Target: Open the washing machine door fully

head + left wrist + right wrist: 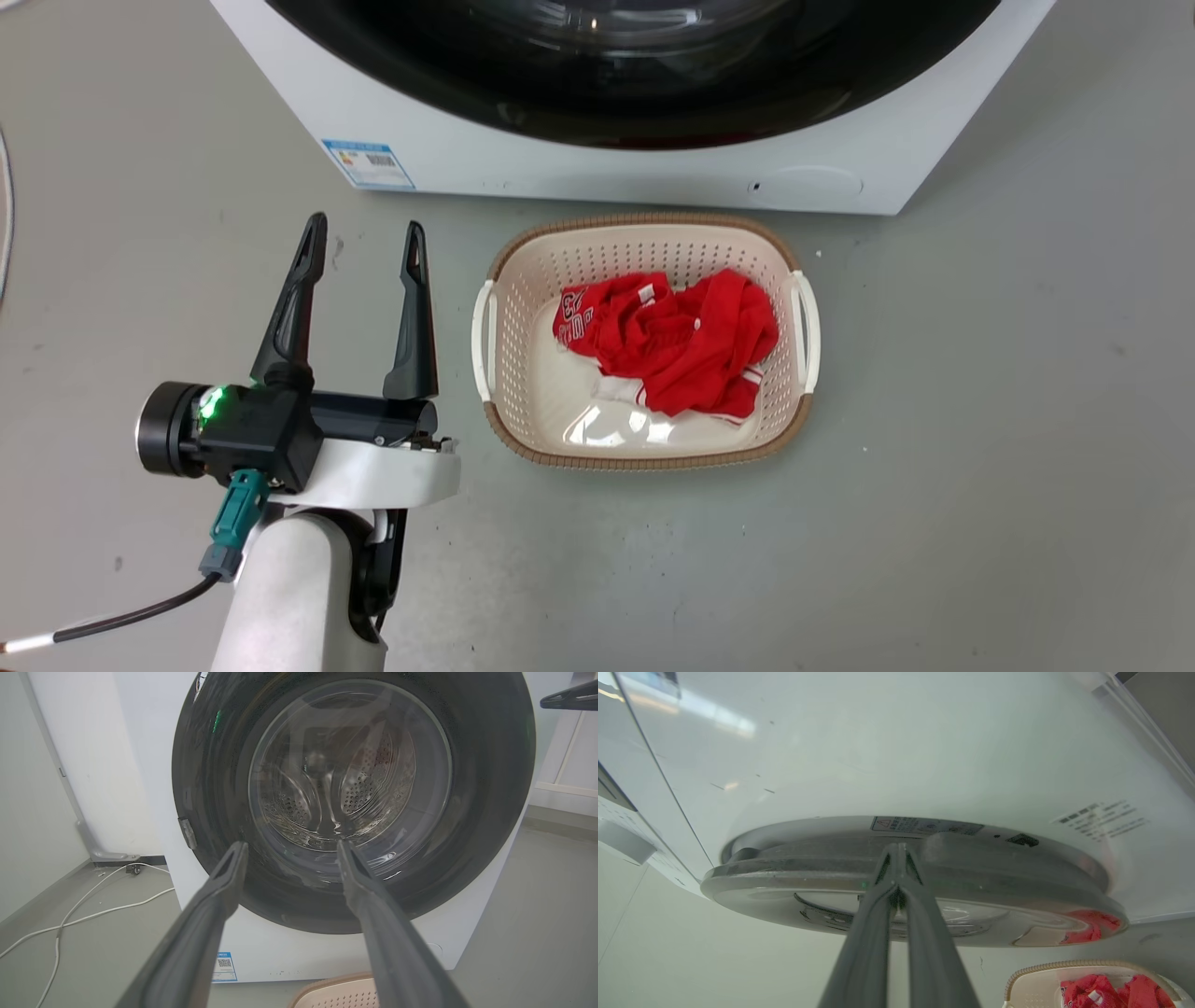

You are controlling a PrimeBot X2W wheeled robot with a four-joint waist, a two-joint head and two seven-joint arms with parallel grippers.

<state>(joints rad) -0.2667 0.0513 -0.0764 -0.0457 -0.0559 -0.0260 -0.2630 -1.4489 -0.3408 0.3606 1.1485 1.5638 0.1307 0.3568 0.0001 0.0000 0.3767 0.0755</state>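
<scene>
- Left gripper (366,224): fingers spread well apart, nothing between them, pointing at the washing machine (560,168).
- Left wrist view: the washing machine door (210,765) stands directly ahead of the left gripper (290,845), apart from its fingertips. The door lies flat against the machine front, and the steel drum is visible through the glass.
- Right gripper (896,847): fingers pressed together, gripping nothing, with the tips at the door (784,891) rim, seen edge-on. Contact cannot be confirmed.
- A basket (644,224) sits on the floor just to the right of the left gripper, holding a red garment (681,336).
- A white cable (93,912) lies on the floor, left of the left fingers.
</scene>
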